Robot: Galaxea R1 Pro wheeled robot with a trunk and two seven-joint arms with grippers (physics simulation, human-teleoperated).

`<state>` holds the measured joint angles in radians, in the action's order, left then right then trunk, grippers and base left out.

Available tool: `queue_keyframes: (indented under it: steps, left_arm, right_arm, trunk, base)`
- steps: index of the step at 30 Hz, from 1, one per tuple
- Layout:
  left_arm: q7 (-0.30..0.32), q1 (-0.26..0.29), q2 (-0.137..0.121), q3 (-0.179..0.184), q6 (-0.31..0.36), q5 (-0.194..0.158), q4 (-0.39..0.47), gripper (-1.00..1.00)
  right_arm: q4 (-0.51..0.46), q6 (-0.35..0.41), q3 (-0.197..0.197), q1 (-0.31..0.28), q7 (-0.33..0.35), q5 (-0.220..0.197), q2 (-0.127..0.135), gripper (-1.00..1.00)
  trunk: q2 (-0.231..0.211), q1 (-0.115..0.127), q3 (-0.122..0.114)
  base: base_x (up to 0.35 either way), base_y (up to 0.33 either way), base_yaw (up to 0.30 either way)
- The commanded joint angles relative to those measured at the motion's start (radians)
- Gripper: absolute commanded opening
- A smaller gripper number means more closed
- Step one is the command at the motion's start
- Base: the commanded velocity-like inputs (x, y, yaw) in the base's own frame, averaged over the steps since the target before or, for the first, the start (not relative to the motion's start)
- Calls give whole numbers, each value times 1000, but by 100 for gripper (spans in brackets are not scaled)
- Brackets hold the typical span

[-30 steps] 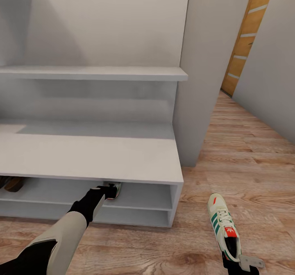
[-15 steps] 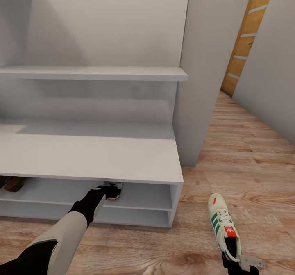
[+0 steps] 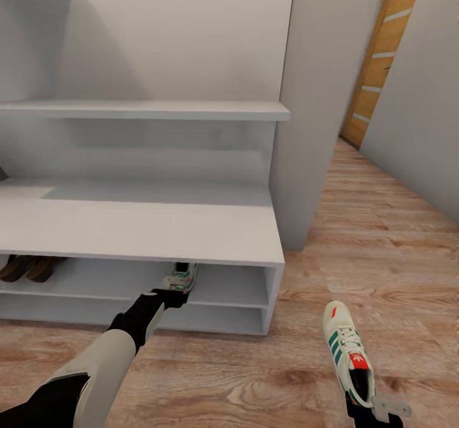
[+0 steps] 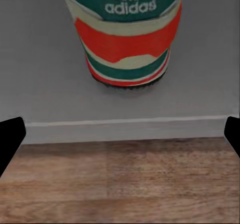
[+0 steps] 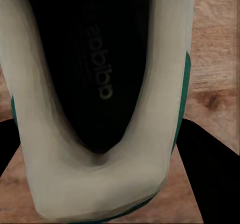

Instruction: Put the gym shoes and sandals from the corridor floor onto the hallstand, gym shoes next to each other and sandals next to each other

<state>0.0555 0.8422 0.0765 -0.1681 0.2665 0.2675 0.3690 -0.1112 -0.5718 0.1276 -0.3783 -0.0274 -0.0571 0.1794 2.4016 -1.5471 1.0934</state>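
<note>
One gym shoe [image 3: 181, 277] sits on the hallstand's [image 3: 191, 236] upper shelf, heel outward; left claw [image 3: 172, 297] spread wide, clear of it. Right claw [image 3: 370, 409] clamps the second shoe's [image 3: 347, 351] heel, toe pointing away.

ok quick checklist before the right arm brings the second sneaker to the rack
1. First gym shoe on the hallstand upper tier, heel facing out: ok.
2. Left gripper jaws open, clear of that shoe: ok.
3. Second gym shoe held at the heel by the right gripper: ok.
4. Free shelf space right of the first shoe: ok.
5. Sandals on the same tier, together: ok.
6. Grip firmness: cannot tell.
</note>
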Motion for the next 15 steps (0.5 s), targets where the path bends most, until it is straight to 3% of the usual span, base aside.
queue_keyframes:
  steps: [1, 10, 15]
  left_arm:
    - [6, 0, 1, -8, 5, 10, 2, 100]
    - [6, -5, -1, -8, -3, 10, 1, 100]
    - [7, -51, -7, -9, -75, 8, 2, 100]
  right_arm:
    - [1, -3, 0, -1, 1, -6, 0, -100]
    - [1, -3, 0, -1, 1, -6, 0, -100]
    - [1, -3, 0, -1, 1, -6, 0, -100]
  trunk:
    - [0, 1, 1]
    - [0, 1, 1]
    - [0, 1, 1]
  base:
    - [-329, 76, 0]
    - [-326, 91, 0]
    - [-167, 242, 0]
